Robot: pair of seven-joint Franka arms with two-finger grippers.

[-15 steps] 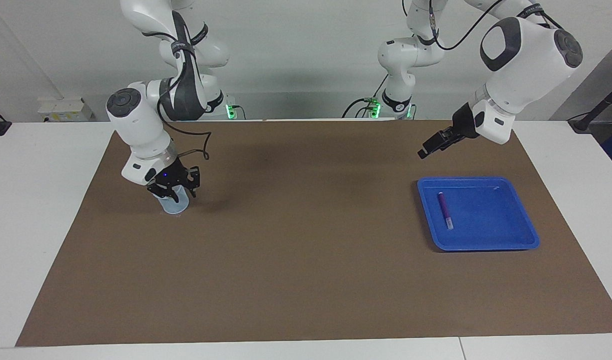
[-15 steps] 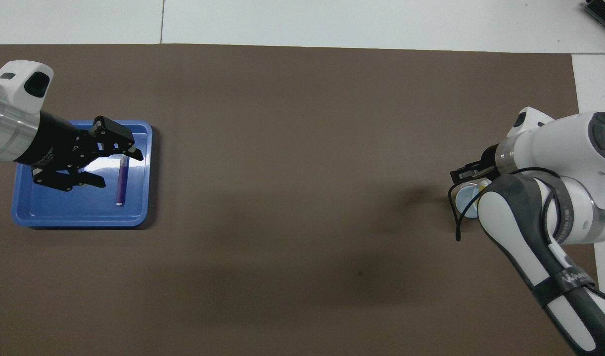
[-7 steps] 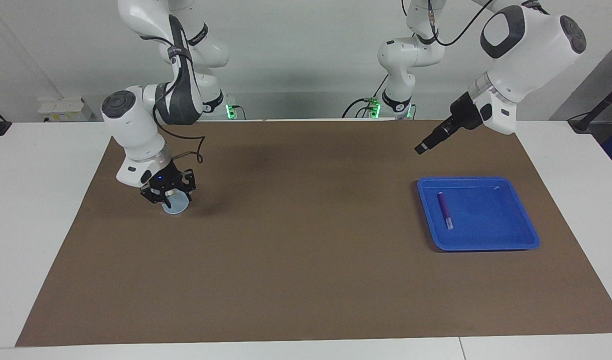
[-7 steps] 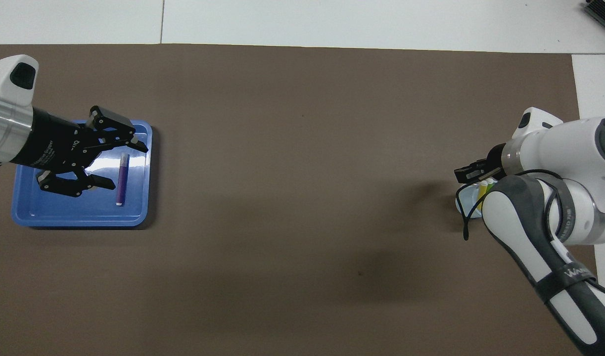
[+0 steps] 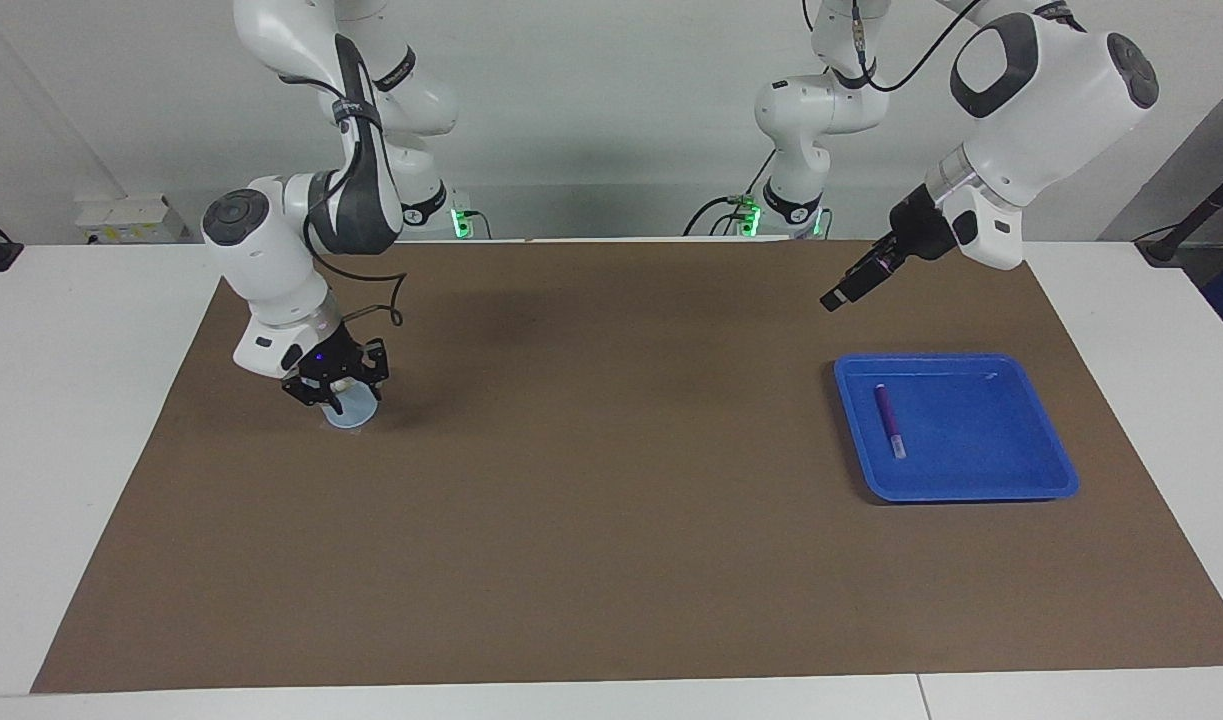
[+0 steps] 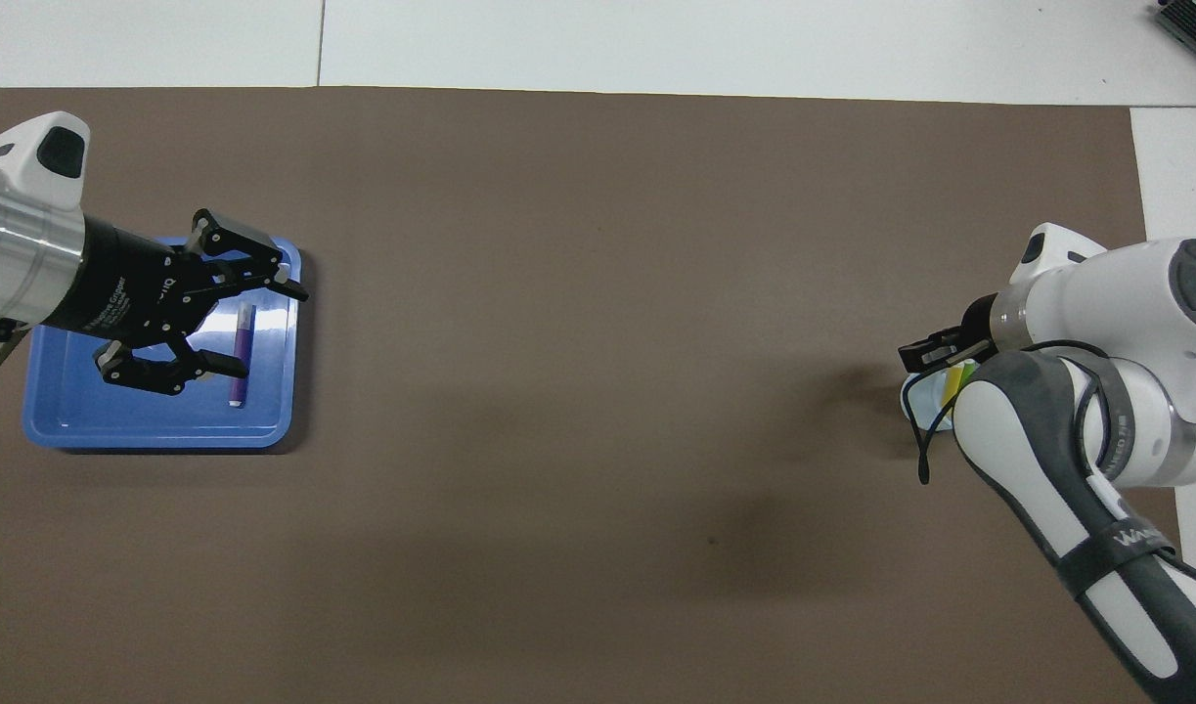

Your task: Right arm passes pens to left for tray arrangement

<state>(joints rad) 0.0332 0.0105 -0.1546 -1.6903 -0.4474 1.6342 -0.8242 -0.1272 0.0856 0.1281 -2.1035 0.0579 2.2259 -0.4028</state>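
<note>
The blue tray (image 5: 1031, 478) lies toward the left arm's end of the table, and it also shows in the overhead view (image 6: 157, 437). The purple pen (image 5: 888, 420) lies in it, seen from above too (image 6: 239, 357). My left gripper (image 5: 836, 298) hangs open and empty in the air over the tray (image 6: 270, 332). My right gripper (image 5: 333, 385), with its blue light, is down at a small pale-blue cup (image 5: 354, 413). The yellow pen (image 6: 952, 384) and the green pen (image 6: 967, 371) stand in that cup, partly hidden by the right gripper (image 6: 935, 347).
A brown mat (image 5: 611, 520) covers most of the white table. The cup (image 6: 912, 403) stands toward the right arm's end of the mat. A cable loops from the right wrist beside the cup.
My left gripper has risen and swung a little toward the middle of the table, still open. My right gripper has settled lower onto the cup. The purple pen and the tray have not moved.
</note>
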